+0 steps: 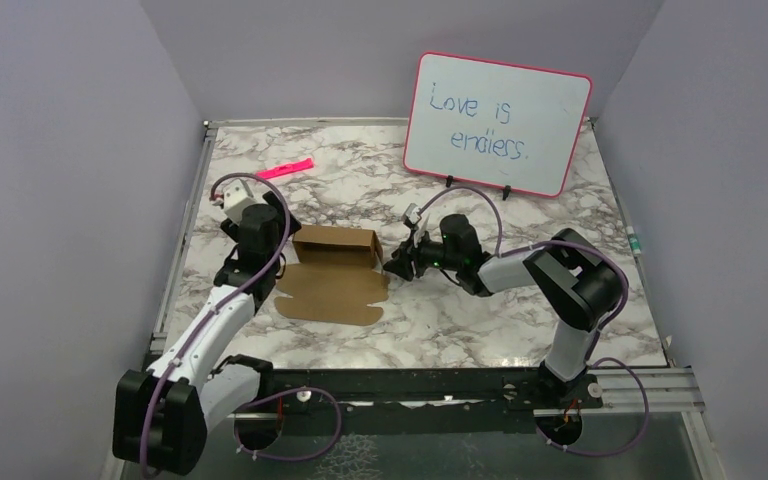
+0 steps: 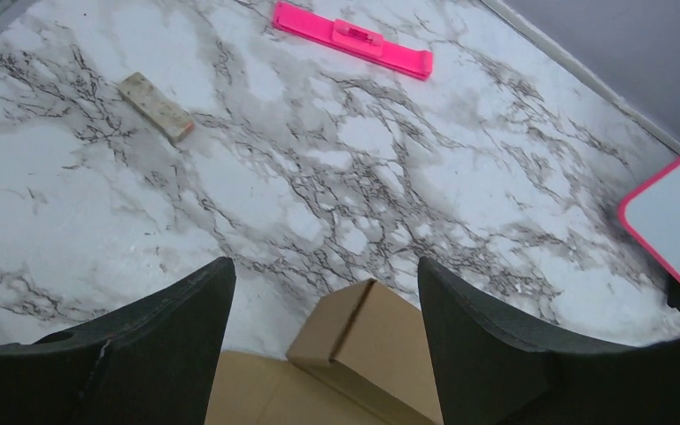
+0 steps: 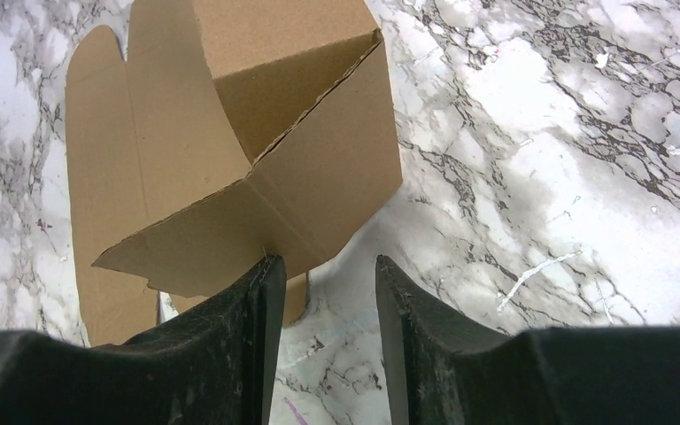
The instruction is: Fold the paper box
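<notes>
Slick marble counter [image 1: 480,310]: left tool [image 2: 326,266] and right tool [image 3: 326,266] hang released, so the paper box [image 3: 319,168] may skid toward 9 o'clock.

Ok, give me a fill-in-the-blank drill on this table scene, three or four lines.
1. The whiteboard reads "Love is ____."
2. The paper box is brown ____.
3. The flat strip near the far left edge is ____.
4. The left gripper has its jaws ____.
Missing words: endless; cardboard; pink; open.
</notes>
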Controlling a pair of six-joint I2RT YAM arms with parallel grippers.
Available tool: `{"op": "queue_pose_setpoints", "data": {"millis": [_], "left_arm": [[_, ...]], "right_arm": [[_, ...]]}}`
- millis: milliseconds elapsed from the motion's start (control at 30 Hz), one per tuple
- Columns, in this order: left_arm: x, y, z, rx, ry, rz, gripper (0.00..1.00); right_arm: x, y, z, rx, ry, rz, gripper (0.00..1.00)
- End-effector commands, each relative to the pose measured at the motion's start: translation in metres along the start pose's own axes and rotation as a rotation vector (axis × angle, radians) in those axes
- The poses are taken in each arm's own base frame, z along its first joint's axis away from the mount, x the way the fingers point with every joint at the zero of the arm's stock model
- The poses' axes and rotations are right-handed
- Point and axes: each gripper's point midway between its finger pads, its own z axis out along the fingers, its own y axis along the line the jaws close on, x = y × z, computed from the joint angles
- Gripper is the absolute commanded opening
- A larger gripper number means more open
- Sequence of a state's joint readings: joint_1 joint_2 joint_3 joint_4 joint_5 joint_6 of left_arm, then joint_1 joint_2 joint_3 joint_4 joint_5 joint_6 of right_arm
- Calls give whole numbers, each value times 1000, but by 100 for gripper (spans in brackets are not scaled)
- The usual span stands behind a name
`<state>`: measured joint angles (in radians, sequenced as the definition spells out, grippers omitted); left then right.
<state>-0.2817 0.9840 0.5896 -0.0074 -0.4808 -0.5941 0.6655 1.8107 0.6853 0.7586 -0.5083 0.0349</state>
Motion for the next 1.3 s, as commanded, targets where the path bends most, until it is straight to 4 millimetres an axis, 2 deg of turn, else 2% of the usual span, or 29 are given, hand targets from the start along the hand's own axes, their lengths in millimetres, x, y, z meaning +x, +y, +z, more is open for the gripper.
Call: {"op": "queue_pose_setpoints", "data": {"millis": [0, 367, 700, 967, 1133, 1267], "left_arm": [[11, -3, 21, 81, 67, -14, 78], [54, -17, 44, 175, 251, 23, 82], [82, -33, 36, 284, 368, -22, 82], [87, -36, 24, 318, 386, -60, 82], [81, -28, 24, 273, 360, -52, 82], [80, -27, 23, 270, 351, -54, 82]], "right_arm": [[-5, -1, 6, -21, -5, -28, 48], [-22, -8, 14, -20, -30, -109, 52], [-31, -8, 23, -41, -54, -119, 57], [-29, 0, 22, -47, -63, -94, 61], [-17, -3, 5, 25, -53, -71, 63], [-10, 6, -8, 20, -47, -33, 63]]}}
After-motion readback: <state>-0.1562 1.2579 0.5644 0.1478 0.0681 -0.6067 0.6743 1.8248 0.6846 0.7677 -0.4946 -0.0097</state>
